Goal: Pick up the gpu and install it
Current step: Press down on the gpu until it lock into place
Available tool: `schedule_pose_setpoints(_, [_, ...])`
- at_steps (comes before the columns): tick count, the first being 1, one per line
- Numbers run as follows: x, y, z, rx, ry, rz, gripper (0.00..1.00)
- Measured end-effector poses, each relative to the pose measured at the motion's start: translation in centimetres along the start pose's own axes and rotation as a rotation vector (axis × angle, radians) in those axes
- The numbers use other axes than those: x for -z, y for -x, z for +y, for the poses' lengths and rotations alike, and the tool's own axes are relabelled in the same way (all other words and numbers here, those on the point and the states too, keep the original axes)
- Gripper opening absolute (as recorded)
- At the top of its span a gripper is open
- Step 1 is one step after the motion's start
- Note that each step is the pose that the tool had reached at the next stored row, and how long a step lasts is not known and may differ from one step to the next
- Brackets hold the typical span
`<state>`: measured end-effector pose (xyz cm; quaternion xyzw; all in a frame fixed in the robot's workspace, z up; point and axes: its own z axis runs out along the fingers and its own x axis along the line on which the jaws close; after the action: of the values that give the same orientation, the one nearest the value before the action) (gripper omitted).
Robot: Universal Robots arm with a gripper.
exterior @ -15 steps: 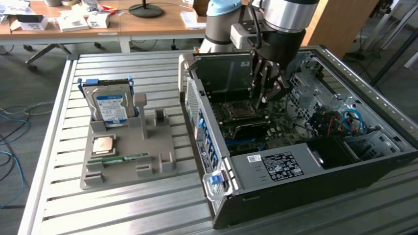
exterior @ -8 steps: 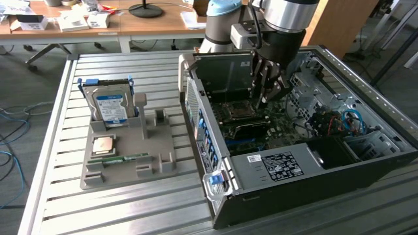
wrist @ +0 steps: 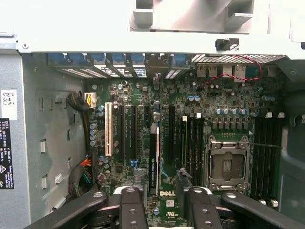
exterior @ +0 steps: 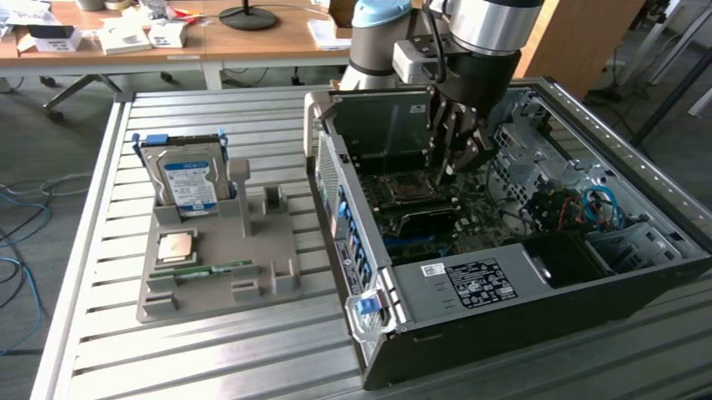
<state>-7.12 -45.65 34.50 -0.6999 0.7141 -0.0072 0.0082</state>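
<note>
Two black metal fingers of the robot's gripper sit closest to the wrist camera, and they are apart. Between them stands the gpu, a thin green circuit card seen from its edge, so it looks like a dark strip with a pale line down one side. I cannot see either finger pressing on it.

The card stands upright on the big green main board, in line with the long black slots. A white slot is near one side of it. The square silver chip socket is farther off on the other side.

From the room I see the gripper hanging down inside the open black and grey computer case. The case lies on its side on a silver slatted metal table. Well away from it, on the exterior view's left, a grey plastic holder tray carries a boxy hard drive with a blue and white label.

I think the picking up is not done yet and this is the grasping step. I cannot tell if the card is pushed all the way home. Seating it calls for a straight, gentle push, with the card's bottom edge lined up with its slot and not leaning.
</note>
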Motion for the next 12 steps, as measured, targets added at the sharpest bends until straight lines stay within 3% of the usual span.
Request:
schedule_pose_setpoints(4, [0.0, 0.0, 0.0, 0.0, -0.0001, 0.0, 0.21])
schedule_pose_setpoints(6, [0.0, 0.0, 0.0, 0.0, 0.0, 0.0, 0.21])
schedule_pose_setpoints(8, [0.0, 0.0, 0.0, 0.0, -0.0001, 0.0, 0.11])
schedule_pose_setpoints(12, [0.0, 0.0, 0.0, 0.0, 0.0, 0.0, 0.11])
